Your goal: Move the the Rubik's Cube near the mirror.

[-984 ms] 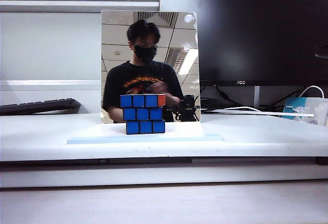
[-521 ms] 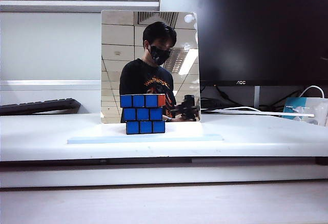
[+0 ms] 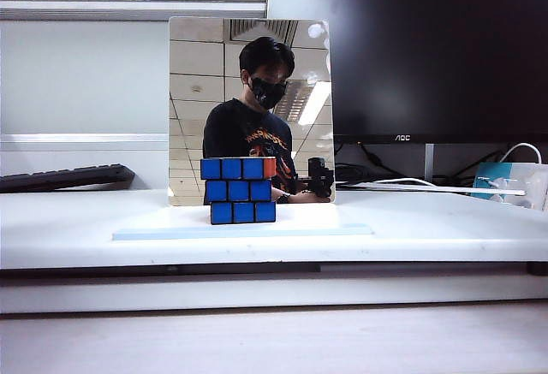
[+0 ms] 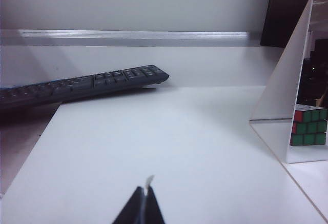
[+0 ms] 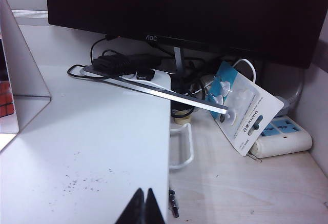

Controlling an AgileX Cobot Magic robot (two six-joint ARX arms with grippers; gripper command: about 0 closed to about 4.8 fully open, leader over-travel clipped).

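The Rubik's Cube point(image 3: 239, 190) stands on the pale base point(image 3: 334, 230) right in front of the upright mirror point(image 3: 248, 74), its blue face towards the exterior camera and an orange-red face on its right. Neither arm shows directly in the exterior view; only a dark gripper appears as a reflection in the glass. In the left wrist view my left gripper point(image 4: 145, 192) is shut over bare white tabletop, well short of the mirror point(image 4: 284, 88), which shows green and red cube squares. My right gripper point(image 5: 143, 193) is shut near the white platform's edge; the mirror point(image 5: 23, 75) lies off to one side.
A black AOC monitor point(image 3: 428, 49) stands behind the mirror and a dark keyboard point(image 4: 82, 83) lies beside it. A metal strip point(image 5: 154, 90), cables, a blue-white package point(image 5: 246, 114) and a power strip point(image 5: 279, 137) crowd the lower wooden surface past the platform edge point(image 5: 169, 147).
In the mirror the reflected person has shifted to the right and the reflected dark gripper has turned. The cube and the mirror have not moved.
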